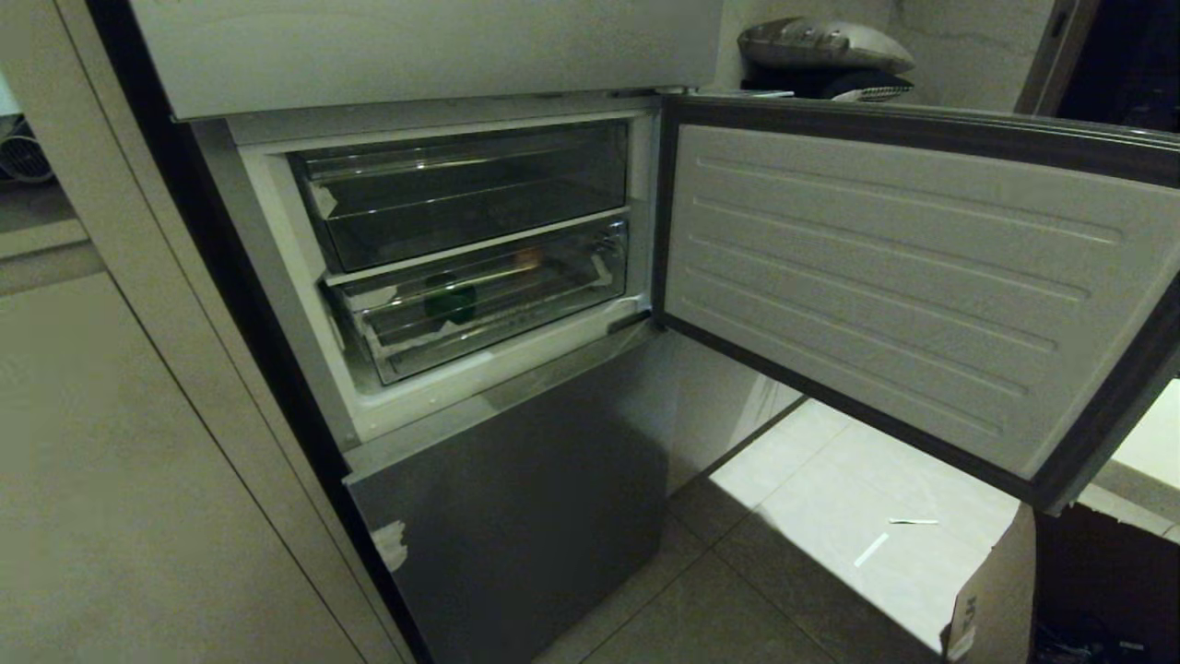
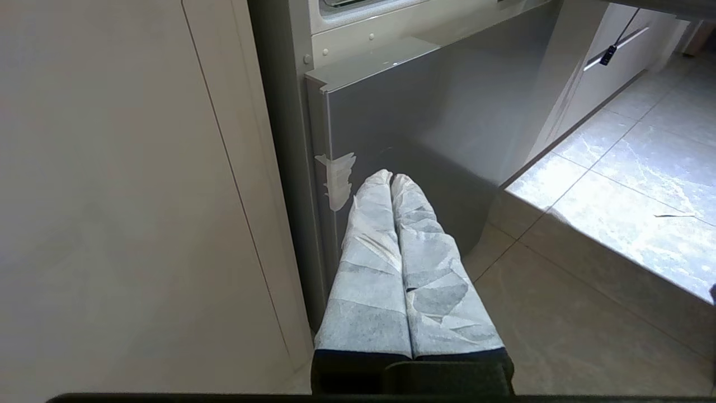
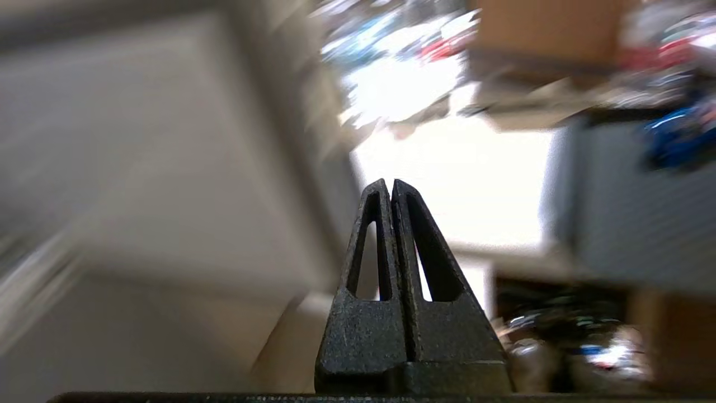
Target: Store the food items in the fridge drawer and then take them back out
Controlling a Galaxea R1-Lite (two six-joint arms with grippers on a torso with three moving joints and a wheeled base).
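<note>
The fridge compartment stands open in the head view with two clear drawers, both pushed in. The lower one, the fridge drawer (image 1: 479,300), shows a dark green round shape (image 1: 450,300) through its front; I cannot tell what that is. No food items are plainly in view. Neither arm shows in the head view. My left gripper (image 2: 390,176), its fingers wrapped in pale tape, is shut and empty, low beside the grey lower door (image 2: 425,123). My right gripper (image 3: 390,183), with black fingers, is shut on nothing before a blurred background.
The compartment's door (image 1: 903,277) swings wide to the right over the tiled floor (image 1: 830,516). A smoky upper bin (image 1: 461,189) sits above the drawer. A beige cabinet (image 1: 111,461) flanks the fridge on the left. A cardboard box (image 1: 991,590) stands at bottom right.
</note>
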